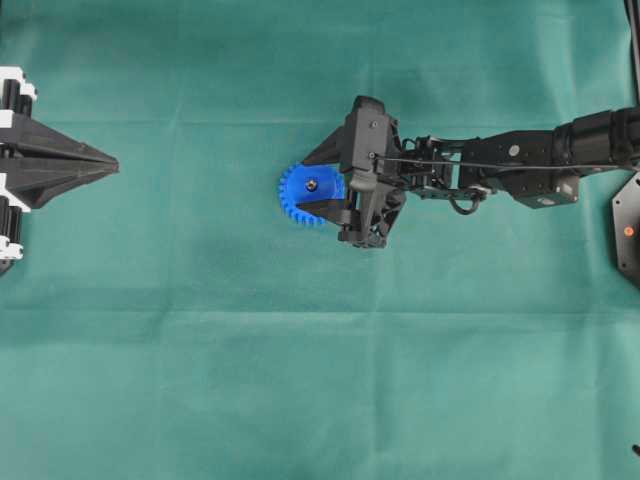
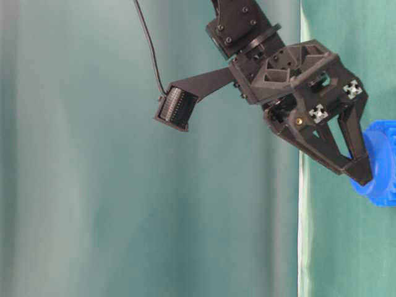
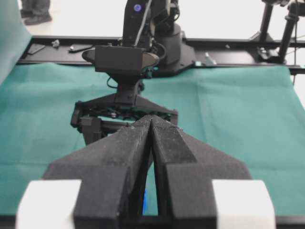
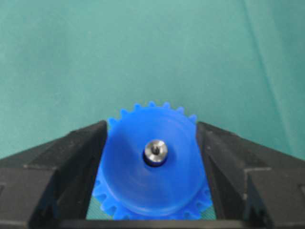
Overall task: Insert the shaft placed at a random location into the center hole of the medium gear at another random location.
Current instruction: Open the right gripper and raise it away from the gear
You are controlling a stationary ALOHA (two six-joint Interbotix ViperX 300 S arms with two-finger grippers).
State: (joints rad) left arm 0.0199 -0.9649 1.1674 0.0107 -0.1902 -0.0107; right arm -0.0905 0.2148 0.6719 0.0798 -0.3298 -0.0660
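Observation:
The medium gear (image 1: pixel 303 199), bright blue and toothed, lies flat on the green cloth left of centre. The shaft (image 1: pixel 312 185), a small silvery pin, stands in its center hole. In the right wrist view the shaft (image 4: pixel 156 150) fills the hole in the medium gear (image 4: pixel 152 183). My right gripper (image 1: pixel 303 186) straddles the gear with a finger against each side of its raised hub; it shows in the right wrist view (image 4: pixel 151 125) and the table-level view (image 2: pixel 364 173). My left gripper (image 1: pixel 112 163) is shut and empty at the far left, and shows in its wrist view (image 3: pixel 151 118).
The green cloth (image 1: pixel 300 380) covers the whole table. The right arm (image 1: pixel 520 165) stretches in from the right edge. In the left wrist view the right arm's body (image 3: pixel 126 62) stands straight ahead, with a black frame rail (image 3: pixel 228 45) behind the table.

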